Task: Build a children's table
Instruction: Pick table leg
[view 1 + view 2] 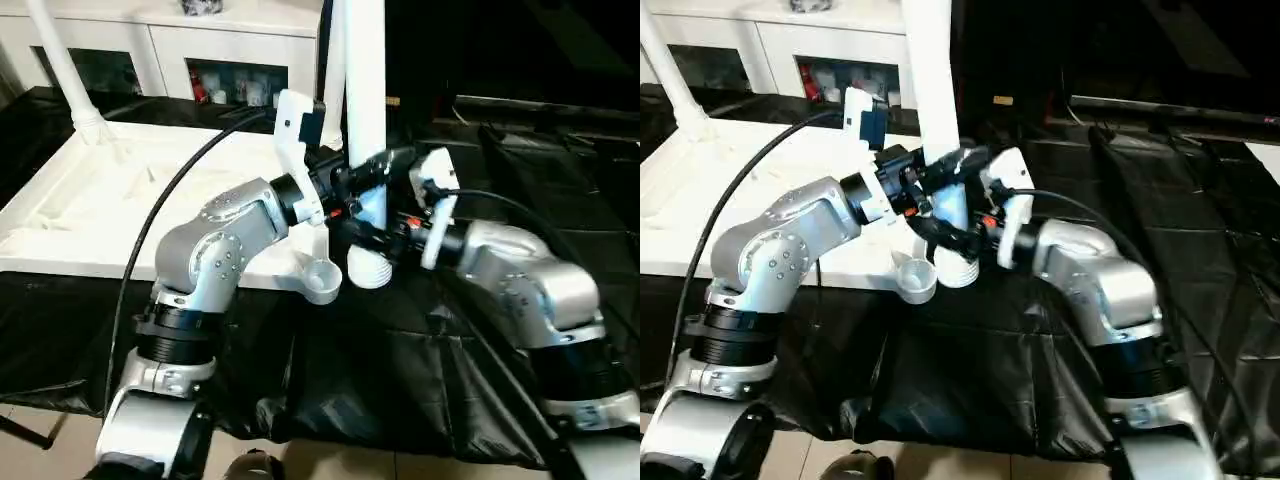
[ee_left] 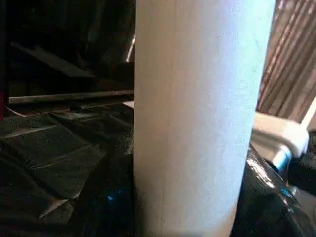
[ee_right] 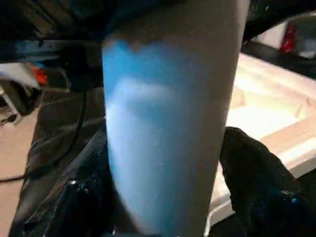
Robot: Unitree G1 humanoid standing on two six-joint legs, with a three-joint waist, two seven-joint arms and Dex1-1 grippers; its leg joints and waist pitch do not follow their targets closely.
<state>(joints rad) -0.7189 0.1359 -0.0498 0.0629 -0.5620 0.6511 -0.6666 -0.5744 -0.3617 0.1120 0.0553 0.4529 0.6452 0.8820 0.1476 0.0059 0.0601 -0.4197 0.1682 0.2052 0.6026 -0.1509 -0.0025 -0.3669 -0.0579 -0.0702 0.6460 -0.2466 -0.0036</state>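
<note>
**Both grippers on upright leg at tabletop's near corner**

Nearest the cam: two silver forearms, L arm [image 1: 215, 250] and R arm [image 1: 530, 280], angling inward to meet at one white leg [image 1: 365, 110]. The leg stands upright w/ its flared end [image 1: 367, 270] down, just beside the empty corner socket [image 1: 322, 280] of the white tabletop [image 1: 90, 200], not seated in it.

Left gripper [image 1: 350, 180] clamps the leg w/ black fingers on either side; wrist view shows the tube close between them. Right gripper [image 1: 385, 235] sits lower on the same leg, fingers [image 3: 256, 182] either side of the tube. Can't tell if its jaws press or stand just clear.

Tabletop lies underside-up on the black-covered work table [image 1: 400, 370], L of the grippers. A second leg [image 1: 65, 70] stands tilted in the far L corner socket. White cabinet [image 1: 170, 50] behind, w/ glass-front compartments.
</note>
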